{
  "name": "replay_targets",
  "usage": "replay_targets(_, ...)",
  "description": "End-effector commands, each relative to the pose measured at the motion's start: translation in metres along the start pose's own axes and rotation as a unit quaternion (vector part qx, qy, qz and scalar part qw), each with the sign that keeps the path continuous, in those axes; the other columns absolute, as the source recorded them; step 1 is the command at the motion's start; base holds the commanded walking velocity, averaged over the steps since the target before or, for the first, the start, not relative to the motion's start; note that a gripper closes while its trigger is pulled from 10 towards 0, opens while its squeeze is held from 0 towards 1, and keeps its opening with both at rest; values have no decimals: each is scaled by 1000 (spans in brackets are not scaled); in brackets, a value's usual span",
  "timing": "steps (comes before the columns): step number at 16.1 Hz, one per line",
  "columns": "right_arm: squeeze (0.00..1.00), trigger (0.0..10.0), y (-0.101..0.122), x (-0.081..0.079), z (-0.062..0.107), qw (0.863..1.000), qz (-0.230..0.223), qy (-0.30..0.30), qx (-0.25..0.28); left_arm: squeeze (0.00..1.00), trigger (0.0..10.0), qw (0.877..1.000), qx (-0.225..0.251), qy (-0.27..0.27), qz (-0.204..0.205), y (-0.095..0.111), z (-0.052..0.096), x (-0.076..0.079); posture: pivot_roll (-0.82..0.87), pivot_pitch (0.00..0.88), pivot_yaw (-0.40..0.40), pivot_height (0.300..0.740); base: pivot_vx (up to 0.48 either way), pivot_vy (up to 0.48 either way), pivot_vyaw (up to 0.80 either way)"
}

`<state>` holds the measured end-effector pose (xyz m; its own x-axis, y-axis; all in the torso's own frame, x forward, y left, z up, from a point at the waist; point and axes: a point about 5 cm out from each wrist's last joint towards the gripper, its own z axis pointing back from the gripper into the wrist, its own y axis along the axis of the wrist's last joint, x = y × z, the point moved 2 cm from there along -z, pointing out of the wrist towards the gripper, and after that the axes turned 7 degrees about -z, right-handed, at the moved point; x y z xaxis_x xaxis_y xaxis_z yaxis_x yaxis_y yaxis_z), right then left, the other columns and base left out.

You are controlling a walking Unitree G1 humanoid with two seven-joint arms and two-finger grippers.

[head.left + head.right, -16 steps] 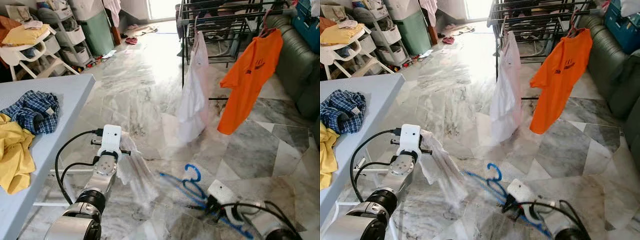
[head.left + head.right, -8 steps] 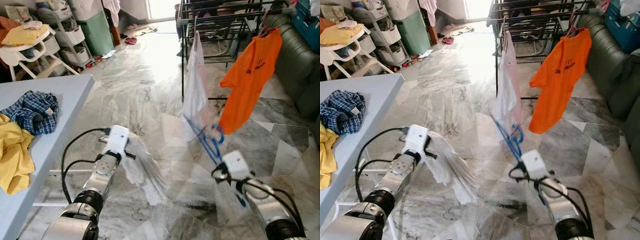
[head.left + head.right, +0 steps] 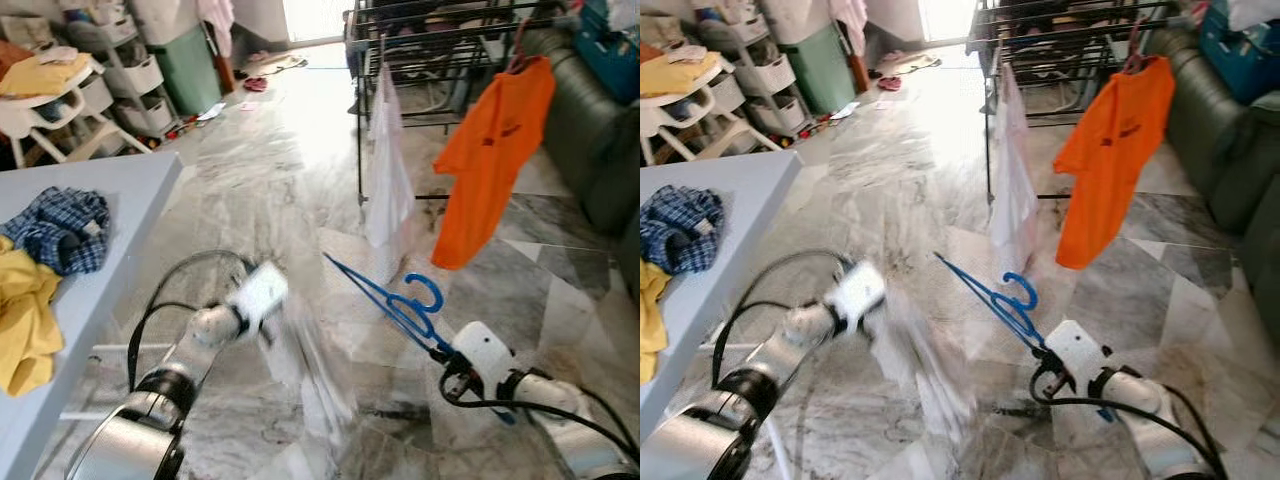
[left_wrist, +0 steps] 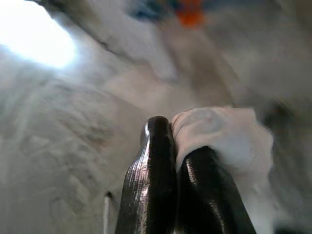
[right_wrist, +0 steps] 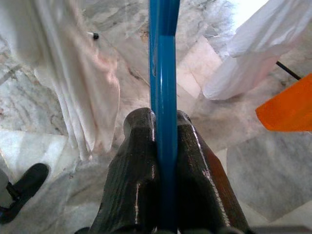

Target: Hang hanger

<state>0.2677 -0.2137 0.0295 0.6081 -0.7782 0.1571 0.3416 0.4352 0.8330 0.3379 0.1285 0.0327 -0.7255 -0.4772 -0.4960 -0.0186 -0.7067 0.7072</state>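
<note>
— Where the two silver arms reach out nearest the camera, what are the claws doing?

— Taking the drying rack [image 3: 440, 40] as the landmark: the right gripper [image 5: 163, 122], well short of the rack and low over the marble floor [image 3: 280, 170], has its two black fingers [image 5: 136, 146] clamped on the bar of a blue hanger [image 3: 395, 295]. The hanger slants up from the gripper toward the rack, its hook curling near the hem of the white garment [image 3: 388, 170].

— And the left one?

— The left gripper [image 4: 178, 141], further from the rack on the table's side, pinches a white cloth [image 4: 219, 131] between closed fingers. In the head views that cloth [image 3: 310, 370] is a blur trailing downward.

— So the hanger is not on the rack?

— No, it is in the air, clear of the rails. On the rack hang the white garment at the near corner and an orange T-shirt [image 3: 495, 150] beside it.

— Anything else?

— Far from the rack, on the robot's left, a grey table [image 3: 120, 200] carries a blue checked shirt [image 3: 60, 230] and a yellow garment [image 3: 25, 320]. A dark green sofa [image 3: 600, 140] stands just beside the rack.
</note>
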Motion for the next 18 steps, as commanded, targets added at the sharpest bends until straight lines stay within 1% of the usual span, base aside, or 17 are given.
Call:
replay_targets(1, 0, 10000, 9, -6, -1, 1000, 4, 22, 12, 0, 10000, 999, -26, -14, -36, -14, 8, -1, -191, 40, 168, 740, 0, 0, 0)
replay_targets(2, 0, 10000, 9, -7, 1, 999, 6, 32, 9, 0, 10000, 998, -28, -6, -47, -16, 10, -4, -191, 40, 166, 740, 0, 0, 0)
replay_targets(3, 0, 10000, 8, -12, 5, 998, 10, 55, 0, 0, 10000, 999, -20, 17, -33, -12, 10, -12, -189, 43, 163, 740, 0, 0, 0)
replay_targets(4, 0, 10000, 7, -12, 6, 998, 11, 59, -3, 0, 10000, 999, -18, 21, -33, -11, 10, -15, -189, 43, 163, 740, 0, 0, 0)
replay_targets(6, 0, 10000, 6, -16, 12, 996, 8, 85, -14, 0, 10000, 997, -5, 48, -57, -2, 11, -28, -188, 45, 164, 740, 0, 0, 0)
replay_targets(8, 0, 10000, 7, -19, 18, 993, -4, 113, -20, 0, 10000, 992, 17, 97, -73, 11, 12, -44, -189, 49, 168, 740, 0, 0, 0)
replay_targets(10, 0, 10000, 4, -25, 24, 990, -16, 136, -31, 0, 10000, 989, 41, 123, -78, 21, 13, -52, -193, 53, 174, 740, 0, 0, 0)
replay_targets(14, 0, 10000, -2, -28, 30, 988, -27, 142, -47, 0, 10000, 987, 57, 121, -90, 32, 11, -56, -198, 55, 179, 740, 0, 0, 0)
replay_targets(16, 0, 10000, -3, -30, 30, 988, -30, 142, -51, 0, 10000, 986, 61, 120, -93, 35, 10, -57, -196, 55, 178, 740, 0, 0, 0)
replay_targets(18, 0, 10000, -3, -26, 29, 990, -29, 129, -52, 0, 10000, 986, 60, 122, -94, 34, 11, -59, -196, 54, 177, 740, 0, 0, 0)
